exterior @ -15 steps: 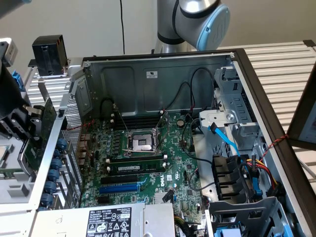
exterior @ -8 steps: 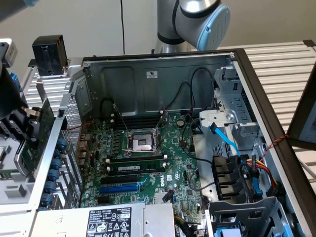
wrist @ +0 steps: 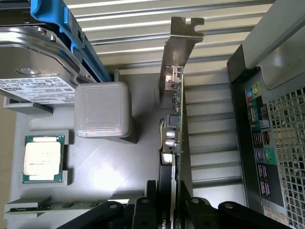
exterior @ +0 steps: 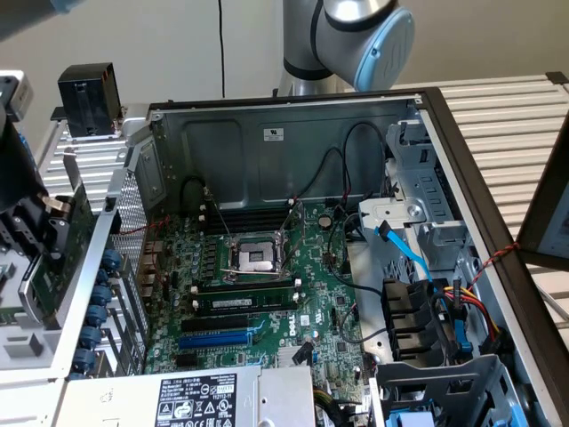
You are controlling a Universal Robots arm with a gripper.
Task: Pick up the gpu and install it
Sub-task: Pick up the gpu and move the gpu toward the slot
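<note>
Exterior view, from its left to its right: the gripper [exterior: 31,222] holds the gpu [exterior: 76,238] upright beside the perforated rear wall [exterior: 133,267] of the open computer case, outside it. Further right lies the motherboard [exterior: 302,285], whose blue slot [exterior: 218,339] stands empty. In the wrist view the fingers [wrist: 143,212] pinch the card edge-on, at the end away from its metal bracket [wrist: 183,33], above a grey tray [wrist: 95,176] carrying a processor [wrist: 43,162]. Judged stage: pick-up done, the gpu not yet inside the case or seated.
</note>
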